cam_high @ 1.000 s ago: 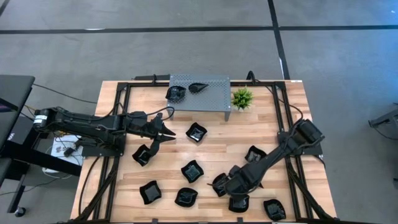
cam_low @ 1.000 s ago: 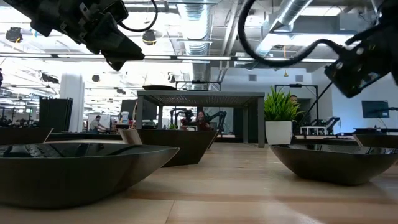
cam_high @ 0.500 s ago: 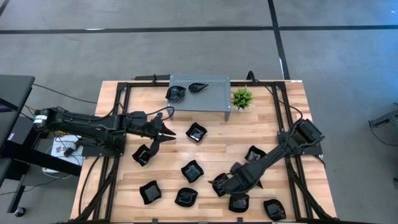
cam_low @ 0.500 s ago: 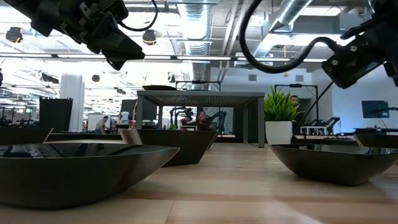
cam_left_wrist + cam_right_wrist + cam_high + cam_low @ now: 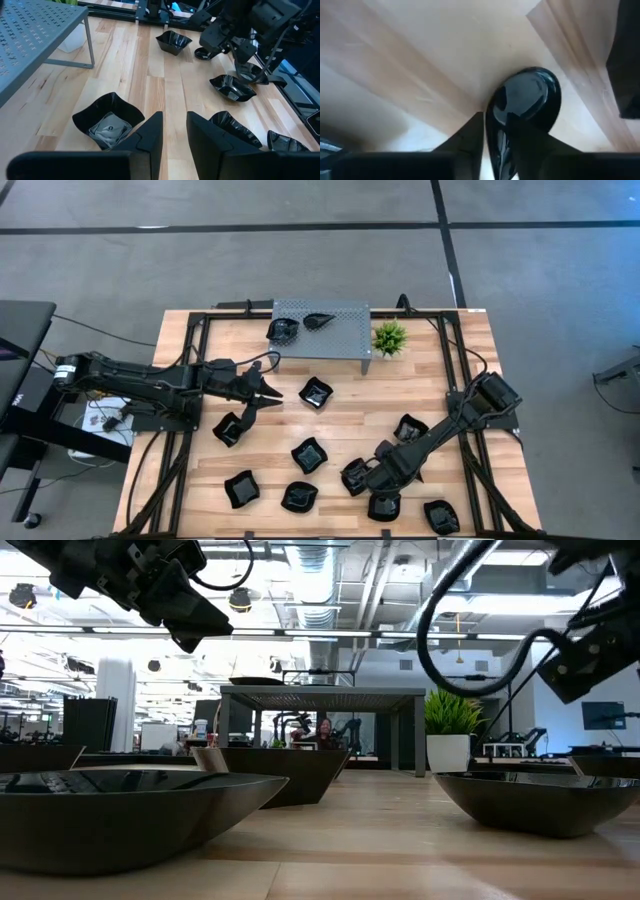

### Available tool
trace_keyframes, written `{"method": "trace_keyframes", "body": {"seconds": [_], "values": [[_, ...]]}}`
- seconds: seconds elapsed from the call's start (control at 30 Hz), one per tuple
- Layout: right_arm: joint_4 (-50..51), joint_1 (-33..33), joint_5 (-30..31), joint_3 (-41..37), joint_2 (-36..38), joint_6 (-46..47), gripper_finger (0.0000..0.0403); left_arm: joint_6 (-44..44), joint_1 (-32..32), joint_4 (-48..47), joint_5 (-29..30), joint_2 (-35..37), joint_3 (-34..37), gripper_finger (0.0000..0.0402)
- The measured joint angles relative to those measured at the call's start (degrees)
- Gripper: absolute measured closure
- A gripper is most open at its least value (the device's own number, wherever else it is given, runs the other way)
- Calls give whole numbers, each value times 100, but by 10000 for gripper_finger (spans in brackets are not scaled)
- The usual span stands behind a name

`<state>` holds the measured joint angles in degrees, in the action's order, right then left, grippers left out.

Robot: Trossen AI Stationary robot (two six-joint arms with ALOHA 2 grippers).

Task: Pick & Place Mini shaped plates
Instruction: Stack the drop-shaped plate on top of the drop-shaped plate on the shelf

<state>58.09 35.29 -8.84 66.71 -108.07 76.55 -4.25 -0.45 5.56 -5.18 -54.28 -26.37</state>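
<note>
Right hand [image 5: 352,476] pinches rim of a glossy black mini plate [image 5: 522,107], fingers nearly closed on it. Left hand [image 5: 272,393] hovers part-open, empty, above wood bench [image 5: 350,405].

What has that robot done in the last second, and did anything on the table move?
The right gripper has closed its fingers on the rim of a mini plate near the table's front edge. The left gripper stayed hovering over the table, fingers slightly apart, empty. The other plates, the two on the grey perforated stand and the small green plant have not moved.
</note>
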Motion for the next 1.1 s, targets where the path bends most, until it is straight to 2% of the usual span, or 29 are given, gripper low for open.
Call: {"method": "trace_keyframes", "body": {"seconds": [0.2,0.47,0.53,0.63,0.77,0.87,0.97,1.1], "values": [[-326,-7,-39,-127,24,-245,393,100,0,2,-1,0,0,314],[229,-163,45,787,102,-977,400,101,0,50,-1,0,0,314],[350,-238,479,1121,107,-1480,398,103,0,50,0,0,0,314],[428,-438,1598,1566,107,-2484,400,103,1,86,0,0,0,314],[401,-857,3270,2060,107,-4319,399,103,2,90,-1,0,0,314],[276,-1330,4263,2336,107,-5707,399,103,2,90,-1,0,0,314],[126,-1927,4799,2555,107,-7096,399,103,1,92,-1,0,0,314],[-604,-2830,4767,2735,107,-8959,399,102,2,92,-1,0,0,314]]}}
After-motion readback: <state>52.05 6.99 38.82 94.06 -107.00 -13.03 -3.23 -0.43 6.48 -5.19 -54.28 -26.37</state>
